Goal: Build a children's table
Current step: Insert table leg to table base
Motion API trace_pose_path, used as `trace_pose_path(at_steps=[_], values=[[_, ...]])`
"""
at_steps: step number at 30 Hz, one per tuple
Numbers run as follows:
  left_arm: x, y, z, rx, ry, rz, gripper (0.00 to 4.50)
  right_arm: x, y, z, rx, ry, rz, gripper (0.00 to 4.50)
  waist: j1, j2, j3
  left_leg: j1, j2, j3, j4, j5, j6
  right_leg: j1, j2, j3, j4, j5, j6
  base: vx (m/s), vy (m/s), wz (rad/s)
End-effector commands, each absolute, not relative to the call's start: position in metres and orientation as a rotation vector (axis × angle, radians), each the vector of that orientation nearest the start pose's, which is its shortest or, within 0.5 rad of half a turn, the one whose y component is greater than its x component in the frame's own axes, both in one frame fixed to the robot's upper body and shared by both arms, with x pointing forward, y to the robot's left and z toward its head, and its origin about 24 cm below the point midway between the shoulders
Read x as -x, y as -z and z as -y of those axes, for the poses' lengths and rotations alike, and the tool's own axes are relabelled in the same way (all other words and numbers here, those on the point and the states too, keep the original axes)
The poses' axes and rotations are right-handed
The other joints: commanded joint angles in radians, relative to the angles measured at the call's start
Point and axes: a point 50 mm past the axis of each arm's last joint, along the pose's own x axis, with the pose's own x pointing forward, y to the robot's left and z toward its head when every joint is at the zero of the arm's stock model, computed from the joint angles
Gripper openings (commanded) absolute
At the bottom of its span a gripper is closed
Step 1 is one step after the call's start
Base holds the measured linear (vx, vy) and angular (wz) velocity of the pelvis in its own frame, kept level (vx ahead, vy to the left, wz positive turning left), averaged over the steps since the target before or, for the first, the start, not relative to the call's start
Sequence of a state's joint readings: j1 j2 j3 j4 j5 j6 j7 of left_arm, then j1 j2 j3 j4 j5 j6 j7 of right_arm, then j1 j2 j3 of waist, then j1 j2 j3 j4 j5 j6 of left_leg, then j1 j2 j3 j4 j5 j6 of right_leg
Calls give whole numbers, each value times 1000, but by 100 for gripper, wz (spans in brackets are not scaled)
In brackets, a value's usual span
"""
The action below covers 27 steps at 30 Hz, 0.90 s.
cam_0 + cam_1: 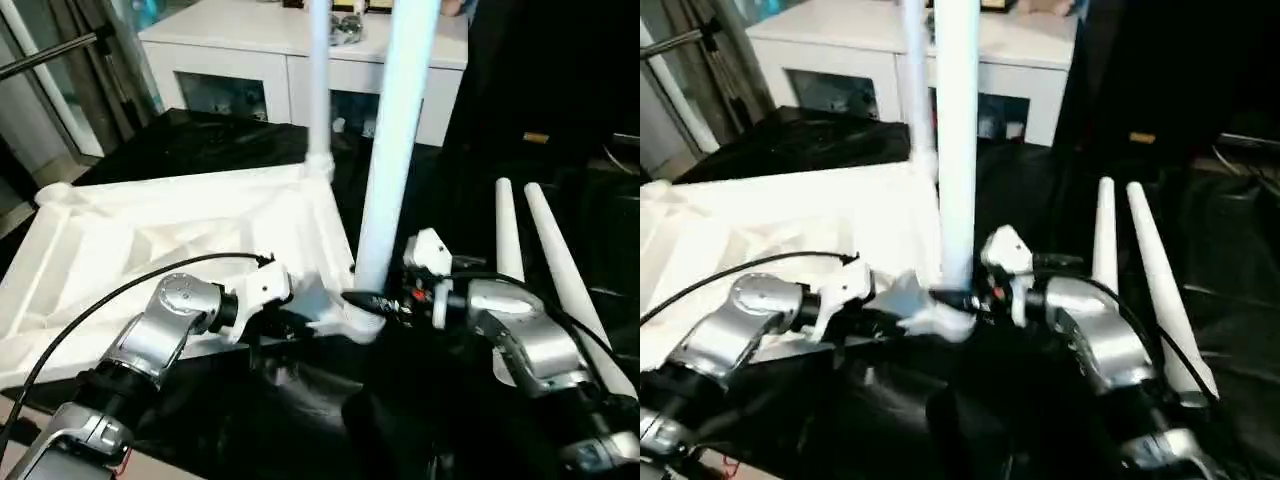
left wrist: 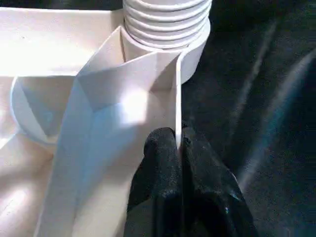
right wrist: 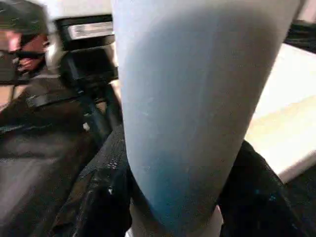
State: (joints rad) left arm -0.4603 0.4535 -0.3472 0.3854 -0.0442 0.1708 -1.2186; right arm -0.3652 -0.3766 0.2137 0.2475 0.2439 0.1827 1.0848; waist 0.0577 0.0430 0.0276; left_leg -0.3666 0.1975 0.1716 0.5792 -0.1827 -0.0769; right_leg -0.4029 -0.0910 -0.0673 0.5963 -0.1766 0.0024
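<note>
Tabletop (image 1: 150,240) lies upside down on the black worktop (image 1: 560,210), 2 legs upright, 2 loose beside. Left hand (image 2: 178,148) pinches its rim; right hand (image 1: 385,298) clasps the near leg (image 1: 395,150).

Head cameras look down over both forearms at the tabletop (image 1: 150,240); wrist cameras sit close behind their jaws, sharing its near corner.

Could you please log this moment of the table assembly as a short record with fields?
tabletop: upside down on black cloth
standing legs: near leg, far leg
loose legs: two, lying on the cloth at right
left gripper: shut on a tabletop rib
right gripper: closed around the near leg's base
background: white cabinet
</note>
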Motion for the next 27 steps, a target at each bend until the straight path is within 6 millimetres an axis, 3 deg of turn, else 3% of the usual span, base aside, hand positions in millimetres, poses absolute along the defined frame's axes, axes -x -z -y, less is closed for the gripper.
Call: trace_pose_path(at_steps=[1,6,9,10,12,14,15,16,19,21,22,23,24,27], values=[[-289,-59,-128,-408,1458,-384,0,-261,-25,121,96,-1367,-431,188,5,-3,-48,6,28,0,-68,-233,62,50,-44,38,-64,-191,-236,0,0,0],[-291,-61,-129,-408,1435,-383,0,-261,-24,120,95,-1355,-405,188,4,-5,-44,9,28,-3,-74,-293,32,47,-46,38,-75,-289,-210,0,0,0],[-298,-63,-126,-388,1369,-363,0,-267,-21,120,94,-1270,-389,188,2,-4,-44,8,27,-4,-76,-292,25,46,-45,39,-75,-290,-205,0,0,0],[-306,-65,-121,-378,1302,-344,0,-277,-16,122,115,-1137,-389,188,2,-5,-43,10,26,-4,-76,-308,21,45,-45,38,-78,-321,-198,0,0,0],[-309,-65,-119,-376,1274,-339,0,-281,-13,123,124,-1076,-391,188,-2,-6,-41,11,22,-5,-76,-327,4,42,-47,36,-84,-382,-182,0,0,0],[-322,-70,-109,-349,1156,-327,0,-299,-1,129,118,-809,-447,188,-14,-7,-36,8,18,-8,-79,-347,-14,40,-45,33,-89,-450,-157,-25,0,-2],[-322,-70,-109,-349,1156,-327,0,-299,-1,129,118,-809,-447,188,-15,-6,-35,14,17,-9,-78,-365,-18,36,-48,31,-95,-487,-150,0,0,0],[-327,-72,-102,-332,1113,-325,0,-305,2,129,77,-728,-463,188,-16,-10,-37,17,15,-11,-75,-379,-17,37,-49,30,-100,-521,-133,0,0,0],[-335,-75,-86,-304,1027,-328,0,-313,6,122,8,-617,-496,188,-23,-10,-33,21,12,-10,-73,-402,-6,27,-46,27,-112,-571,-111,0,0,0],[-339,-75,-80,-285,968,-339,0,-315,8,118,-7,-585,-513,188,-22,-10,-34,20,11,-12,-73,-403,-5,29,-46,24,-116,-583,-104,0,0,0],[-343,-73,-70,-277,914,-352,0,-318,11,112,-32,-538,-532,188,-22,2,-34,23,12,-14,-73,-412,-9,25,-45,23,-114,-574,-106,0,0,0],[-344,-72,-66,-281,897,-357,0,-320,12,109,-45,-521,-539,188,-25,-2,-31,25,12,-12,-73,-424,-9,21,-42,22,-121,-577,-107,0,0,0],[-345,-69,-62,-287,880,-362,0,-321,14,107,-60,-508,-546,188,-24,-8,-34,25,10,-14,-72,-431,-8,25,-42,19,-120,-572,-105,0,0,0],[-345,-65,-62,-291,861,-378,0,-320,15,101,-64,-514,-548,188,-23,-5,-34,19,12,-18,-80,-438,6,30,-43,18,-120,-540,-107,0,0,0]])
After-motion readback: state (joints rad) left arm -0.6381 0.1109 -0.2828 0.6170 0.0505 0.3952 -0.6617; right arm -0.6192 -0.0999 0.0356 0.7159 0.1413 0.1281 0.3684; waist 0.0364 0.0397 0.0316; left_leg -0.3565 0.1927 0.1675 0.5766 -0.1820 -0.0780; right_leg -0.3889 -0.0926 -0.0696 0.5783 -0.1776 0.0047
